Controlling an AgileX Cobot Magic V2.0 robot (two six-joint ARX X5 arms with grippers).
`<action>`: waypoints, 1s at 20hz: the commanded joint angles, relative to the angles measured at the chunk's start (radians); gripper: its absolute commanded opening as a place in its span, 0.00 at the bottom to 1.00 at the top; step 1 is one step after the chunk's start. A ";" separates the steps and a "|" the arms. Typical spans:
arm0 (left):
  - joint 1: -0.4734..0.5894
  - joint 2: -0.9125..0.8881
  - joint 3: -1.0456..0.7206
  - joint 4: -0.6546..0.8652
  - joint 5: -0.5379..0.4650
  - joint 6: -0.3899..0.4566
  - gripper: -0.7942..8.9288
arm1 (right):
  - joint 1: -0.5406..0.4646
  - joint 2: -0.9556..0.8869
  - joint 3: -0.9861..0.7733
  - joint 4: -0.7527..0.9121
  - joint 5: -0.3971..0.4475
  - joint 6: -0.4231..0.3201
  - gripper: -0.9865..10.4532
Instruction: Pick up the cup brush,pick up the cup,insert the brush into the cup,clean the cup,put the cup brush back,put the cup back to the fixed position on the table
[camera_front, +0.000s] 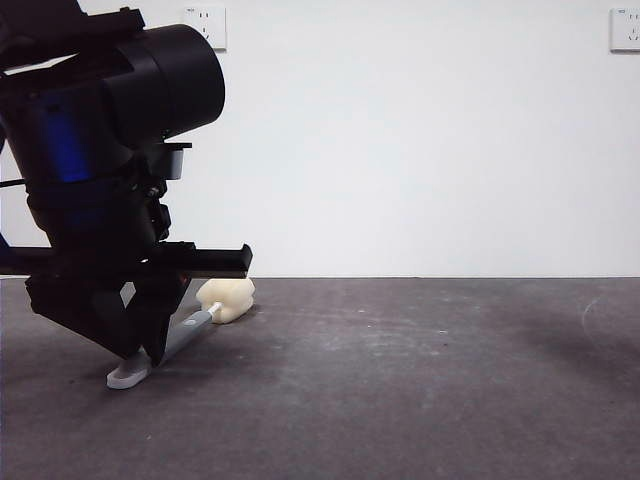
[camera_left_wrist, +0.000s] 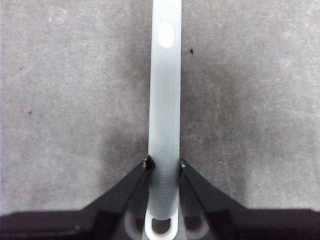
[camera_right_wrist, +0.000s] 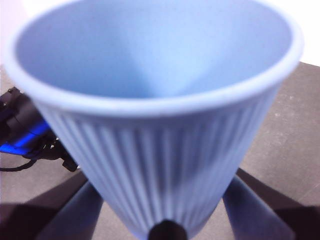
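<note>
The left pincer (camera_front: 140, 355) is clenched on the grey handle of the cup brush (camera_left_wrist: 165, 115), which lies on the table (camera_front: 420, 390) with its sponge head away from the arm. The right pincer (camera_right_wrist: 165, 227) grips the blue cup (camera_right_wrist: 155, 125), held clear of the table. Letting go of the brush and returning the cup appear left to do.

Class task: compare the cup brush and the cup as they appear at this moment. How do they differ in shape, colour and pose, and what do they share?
Shape: the cup brush is long and slim; the cup is a wide, tapering tumbler.
Colour: the cup brush has a grey handle and cream sponge head; the cup is blue and ribbed.
Pose: the cup brush lies low on the table; the cup fills the right wrist view and is absent from the front view.
Shared: each sits between a gripper's jaws, left gripper on the handle, right at the cup.
</note>
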 joint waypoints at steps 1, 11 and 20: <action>0.002 0.037 -0.019 -0.025 0.056 0.013 0.37 | 0.002 -0.002 0.001 0.005 0.001 0.014 0.07; 0.005 -0.095 -0.019 -0.062 0.105 0.048 0.54 | 0.002 0.110 0.001 0.088 0.001 0.000 0.07; 0.000 -0.581 -0.019 -0.251 0.103 0.145 0.54 | -0.071 0.428 -0.233 0.632 0.001 -0.082 0.07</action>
